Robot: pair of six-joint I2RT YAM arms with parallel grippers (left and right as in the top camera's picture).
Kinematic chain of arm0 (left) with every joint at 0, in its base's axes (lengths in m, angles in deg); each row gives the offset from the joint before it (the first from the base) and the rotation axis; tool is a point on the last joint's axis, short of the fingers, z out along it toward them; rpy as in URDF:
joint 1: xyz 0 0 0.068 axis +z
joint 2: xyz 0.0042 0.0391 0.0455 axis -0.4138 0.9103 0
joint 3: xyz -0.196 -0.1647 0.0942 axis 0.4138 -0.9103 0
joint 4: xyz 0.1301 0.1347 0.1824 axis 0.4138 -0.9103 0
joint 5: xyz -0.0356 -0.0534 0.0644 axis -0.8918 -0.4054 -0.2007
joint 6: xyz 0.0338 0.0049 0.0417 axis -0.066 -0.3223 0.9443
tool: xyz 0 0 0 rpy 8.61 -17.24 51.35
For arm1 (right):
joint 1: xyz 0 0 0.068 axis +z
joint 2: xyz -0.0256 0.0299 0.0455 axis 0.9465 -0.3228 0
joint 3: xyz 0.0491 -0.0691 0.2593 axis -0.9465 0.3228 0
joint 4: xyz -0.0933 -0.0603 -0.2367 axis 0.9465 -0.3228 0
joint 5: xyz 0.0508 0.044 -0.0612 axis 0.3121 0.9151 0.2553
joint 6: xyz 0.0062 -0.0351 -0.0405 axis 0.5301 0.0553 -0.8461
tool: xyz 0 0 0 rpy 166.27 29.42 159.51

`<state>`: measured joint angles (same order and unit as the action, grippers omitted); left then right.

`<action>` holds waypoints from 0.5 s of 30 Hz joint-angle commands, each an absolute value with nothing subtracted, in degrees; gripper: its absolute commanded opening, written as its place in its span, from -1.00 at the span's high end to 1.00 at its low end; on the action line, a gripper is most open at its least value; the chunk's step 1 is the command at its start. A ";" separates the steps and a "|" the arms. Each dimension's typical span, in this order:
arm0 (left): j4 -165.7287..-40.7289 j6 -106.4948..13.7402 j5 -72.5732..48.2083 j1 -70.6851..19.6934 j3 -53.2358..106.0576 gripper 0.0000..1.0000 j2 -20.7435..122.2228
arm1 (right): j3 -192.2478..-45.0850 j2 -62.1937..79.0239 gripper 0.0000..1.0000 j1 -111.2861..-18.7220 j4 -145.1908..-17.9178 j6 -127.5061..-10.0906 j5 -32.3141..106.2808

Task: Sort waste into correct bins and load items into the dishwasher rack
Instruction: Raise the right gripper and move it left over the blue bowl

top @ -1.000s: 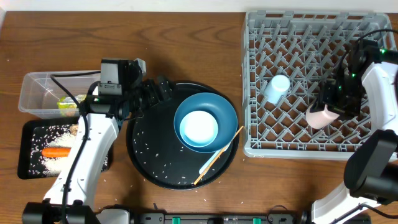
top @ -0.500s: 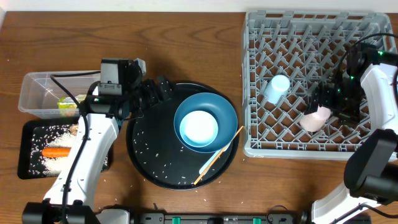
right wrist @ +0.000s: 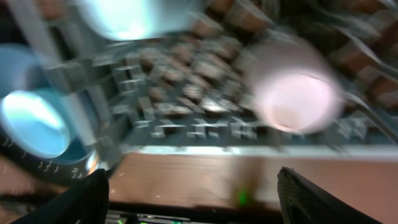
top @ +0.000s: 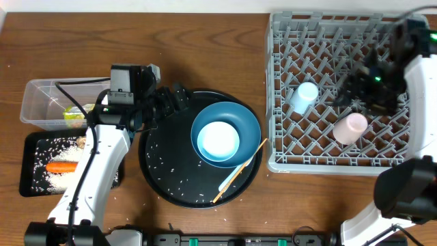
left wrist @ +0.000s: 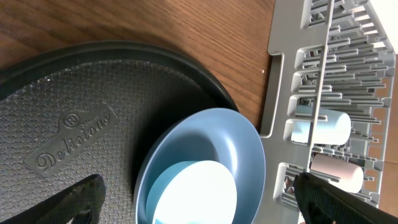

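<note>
The pink cup (top: 350,127) stands mouth down in the grey dishwasher rack (top: 328,164), with the light-blue cup (top: 303,96) to its left. My right gripper (top: 360,89) hovers open just behind the pink cup (right wrist: 292,93), touching nothing; the right wrist view is blurred. The pale-blue bowl (top: 218,140) sits on the dark-blue plate (top: 251,121), and chopsticks (top: 239,172) lean off the plate's front. My left gripper (top: 172,101) stands open and empty left of the plate, its jaws framing the bowl (left wrist: 193,186).
Plate and bowl rest on a round black tray (top: 160,181) dotted with rice grains. At the far left, a clear tub (top: 37,102) holds a yellow-green wrapper (top: 76,113). A shallow black tray (top: 31,147) holds a carrot (top: 61,166) and rice.
My right gripper opened, let go of the pink cup and drew back toward the rack's rear. The cup now stands in the rack. The left arm has not moved.
</note>
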<state>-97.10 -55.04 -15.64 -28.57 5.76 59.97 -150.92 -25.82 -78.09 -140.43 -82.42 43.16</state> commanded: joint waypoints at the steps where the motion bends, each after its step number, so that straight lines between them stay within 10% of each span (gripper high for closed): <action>1: -97.05 -54.30 -14.94 -28.22 5.76 -0.96 59.97 | -151.97 -24.08 -0.48 -69.52 -138.76 -85.13 49.10; 15: -97.05 -54.30 -14.96 -28.22 5.76 -0.96 59.97 | -139.94 -25.78 -0.24 -38.00 -115.64 -77.17 32.91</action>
<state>-97.10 -55.04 -15.64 -28.57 5.76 59.97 -143.00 -25.43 -40.54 -117.21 -79.60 38.11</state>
